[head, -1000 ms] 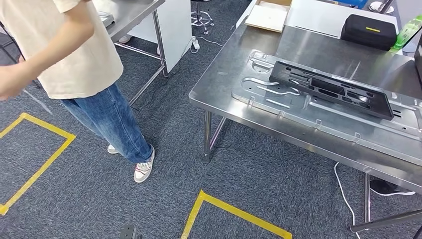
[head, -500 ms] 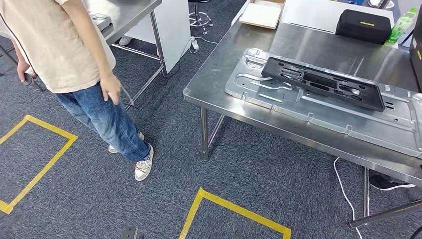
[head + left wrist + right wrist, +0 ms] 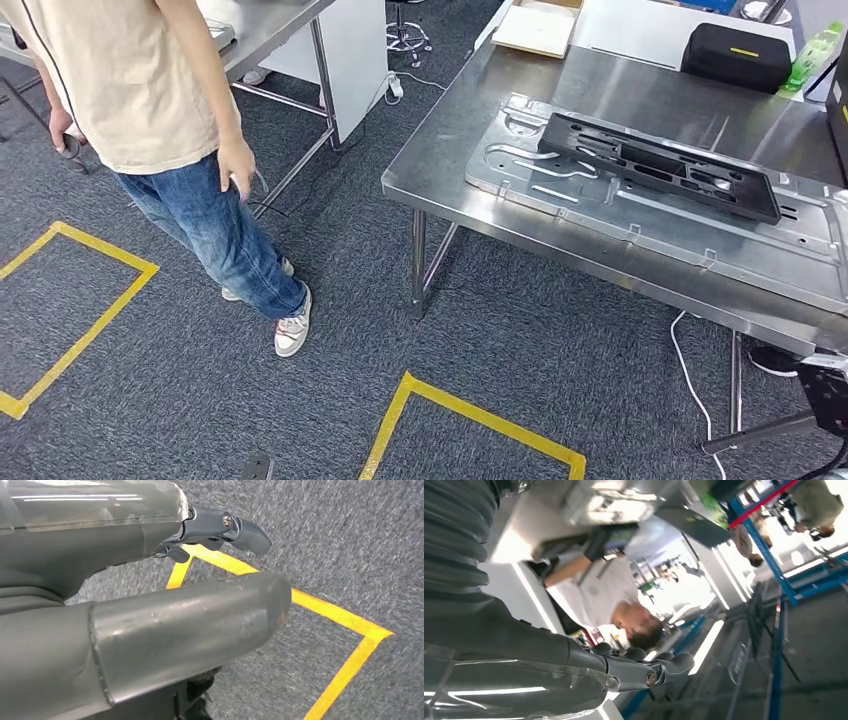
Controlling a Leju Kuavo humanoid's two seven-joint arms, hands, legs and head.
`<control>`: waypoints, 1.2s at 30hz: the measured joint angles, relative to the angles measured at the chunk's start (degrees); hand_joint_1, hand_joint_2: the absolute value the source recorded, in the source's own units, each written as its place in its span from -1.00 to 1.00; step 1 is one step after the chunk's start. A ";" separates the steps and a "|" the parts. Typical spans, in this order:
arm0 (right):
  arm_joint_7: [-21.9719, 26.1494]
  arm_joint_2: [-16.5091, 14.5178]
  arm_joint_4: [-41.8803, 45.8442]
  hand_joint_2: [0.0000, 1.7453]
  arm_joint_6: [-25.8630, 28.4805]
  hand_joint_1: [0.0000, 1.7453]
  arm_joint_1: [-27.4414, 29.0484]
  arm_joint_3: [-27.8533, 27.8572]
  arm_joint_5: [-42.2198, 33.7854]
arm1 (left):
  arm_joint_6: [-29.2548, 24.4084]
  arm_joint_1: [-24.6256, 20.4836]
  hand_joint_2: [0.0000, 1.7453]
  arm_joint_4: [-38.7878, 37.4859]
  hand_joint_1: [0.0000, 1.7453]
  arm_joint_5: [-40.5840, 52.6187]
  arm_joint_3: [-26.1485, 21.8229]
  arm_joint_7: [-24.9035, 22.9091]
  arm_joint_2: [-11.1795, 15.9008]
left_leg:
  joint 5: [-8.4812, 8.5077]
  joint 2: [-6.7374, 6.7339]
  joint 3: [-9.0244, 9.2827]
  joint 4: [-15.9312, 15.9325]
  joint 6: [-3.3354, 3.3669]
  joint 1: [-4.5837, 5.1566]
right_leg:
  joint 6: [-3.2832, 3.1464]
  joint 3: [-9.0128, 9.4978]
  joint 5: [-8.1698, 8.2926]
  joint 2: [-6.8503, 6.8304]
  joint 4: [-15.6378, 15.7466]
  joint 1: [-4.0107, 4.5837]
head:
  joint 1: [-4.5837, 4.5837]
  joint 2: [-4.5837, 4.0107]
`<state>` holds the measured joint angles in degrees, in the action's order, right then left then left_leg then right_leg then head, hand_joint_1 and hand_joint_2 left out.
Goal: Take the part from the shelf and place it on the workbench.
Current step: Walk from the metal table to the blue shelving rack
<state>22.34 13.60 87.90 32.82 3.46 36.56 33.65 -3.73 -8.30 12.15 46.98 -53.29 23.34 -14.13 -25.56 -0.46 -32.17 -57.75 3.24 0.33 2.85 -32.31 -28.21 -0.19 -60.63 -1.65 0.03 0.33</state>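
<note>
Since the earlier frame the whole head view has shifted slightly, so the camera has moved; the person (image 3: pixel 150 120) in the upper left has also dropped an arm to the side and kept the feet in place. The steel counter (image 3: pixel 600 90) fills the upper right of the frame, carrying a large stamped metal panel (image 3: pixel 810 255). On that panel, right of centre, lies the black part (image 3: pixel 660 178), flat and touching it. A black case (image 3: pixel 738 62) sits at the counter's far edge. Yellow floor tape (image 3: pixel 470 420) marks a box at lower centre.

The left hand (image 3: pixel 150 605) hangs over the carpet holding nothing, its fingers (image 3: pixel 245 530) loosely extended. The right hand (image 3: pixel 549 670) grips nothing, fingers (image 3: pixel 674 662) lightly curled but apart.

The part appears already set down; the sound move now is probably to keep both arms clear of the counter edge.
</note>
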 joint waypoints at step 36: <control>-2.36 -8.13 -64.84 1.00 6.69 -1.00 -11.10 22.56 19.39 | -0.31 0.51 -1.00 -0.02 -1.00 -1.30 -1.16 -0.38 0.07 | 3.25 -0.06 -5.49 -1.39 -1.90 0.10 | -2.18 4.91 -2.04 -0.16 4.11 0.65 | -0.02 0.00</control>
<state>19.98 5.47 23.07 39.51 -7.64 59.12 53.04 -4.03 -7.79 12.13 45.68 -54.45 22.97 -14.06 -22.31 -0.52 -37.66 -59.14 1.33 0.43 0.67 -27.40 -30.25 -0.35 -56.52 -1.00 0.01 0.33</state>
